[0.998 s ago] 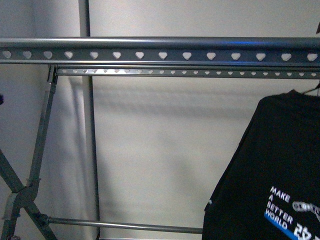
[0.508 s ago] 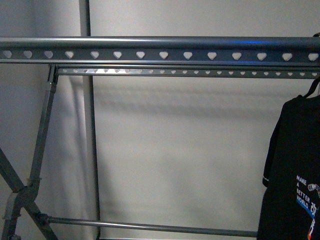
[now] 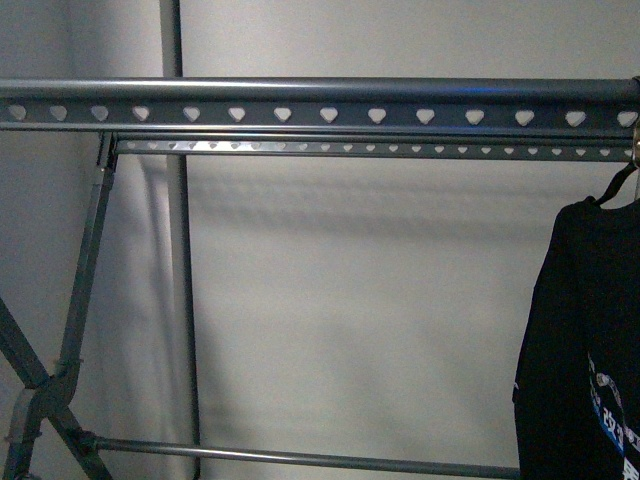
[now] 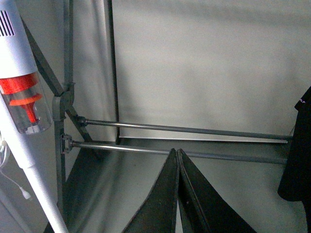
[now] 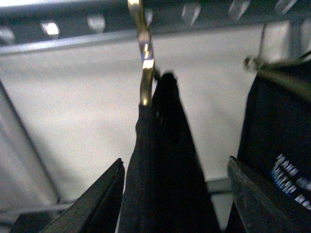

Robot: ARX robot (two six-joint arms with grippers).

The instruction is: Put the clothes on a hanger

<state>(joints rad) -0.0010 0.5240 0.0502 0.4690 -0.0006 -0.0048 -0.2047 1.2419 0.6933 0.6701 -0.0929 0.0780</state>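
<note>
A black shirt (image 3: 590, 340) hangs at the far right of the grey rack (image 3: 320, 103), long axis vertical. It looks light, soft and floppy; its shiny wire hook (image 5: 142, 58) is the firm place to hold. The right pincer (image 5: 175, 194) stands apart around the fabric, possibly touching nothing; the left pincer (image 4: 178, 160) is closed, empty.
</note>
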